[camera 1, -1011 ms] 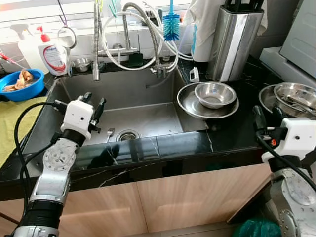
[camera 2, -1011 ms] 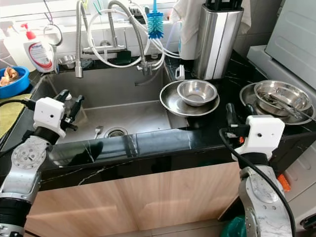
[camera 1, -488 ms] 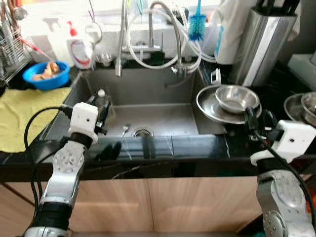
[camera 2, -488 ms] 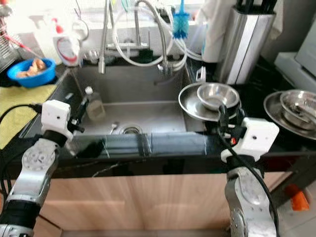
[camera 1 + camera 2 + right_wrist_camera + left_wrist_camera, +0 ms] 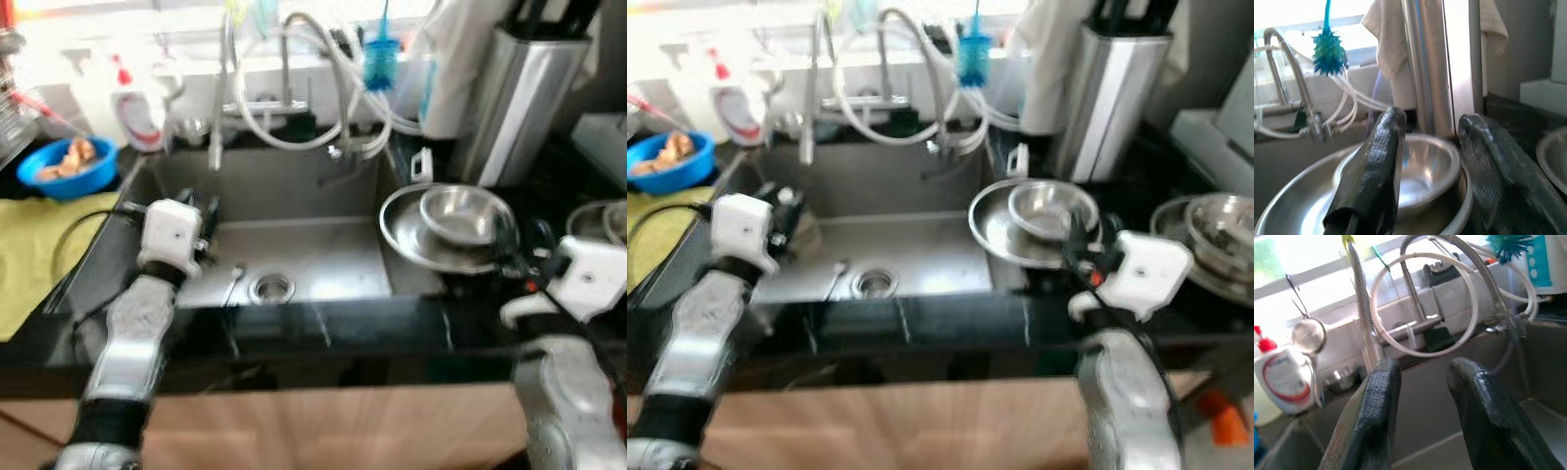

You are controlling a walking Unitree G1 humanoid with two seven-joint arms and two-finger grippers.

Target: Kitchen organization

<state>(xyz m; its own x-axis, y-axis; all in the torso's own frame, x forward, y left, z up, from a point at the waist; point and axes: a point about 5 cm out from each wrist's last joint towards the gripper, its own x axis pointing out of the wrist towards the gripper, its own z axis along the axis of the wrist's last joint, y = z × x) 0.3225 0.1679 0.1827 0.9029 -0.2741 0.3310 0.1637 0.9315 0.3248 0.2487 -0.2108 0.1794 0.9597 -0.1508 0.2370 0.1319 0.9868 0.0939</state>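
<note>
Daylight floods through a bright window [image 5: 1298, 264] behind a recessed stainless steel sink [image 5: 294, 255], washing out the pale sill. The sink is set in a glossy black, white-veined stone table [image 5: 323, 328] above light wood-grain cabinet fronts [image 5: 892, 421]. A yellow cloth [image 5: 29, 264] covers the table's left end.

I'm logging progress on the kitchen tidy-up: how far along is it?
Nothing looks put away yet. The small steel bowl sits inside the wide steel dish at the sink's right edge. The right gripper, fingers open, points at that bowl without holding it. The left gripper is open and empty above the steel sink basin, where a small utensil lies beside the drain.
</note>
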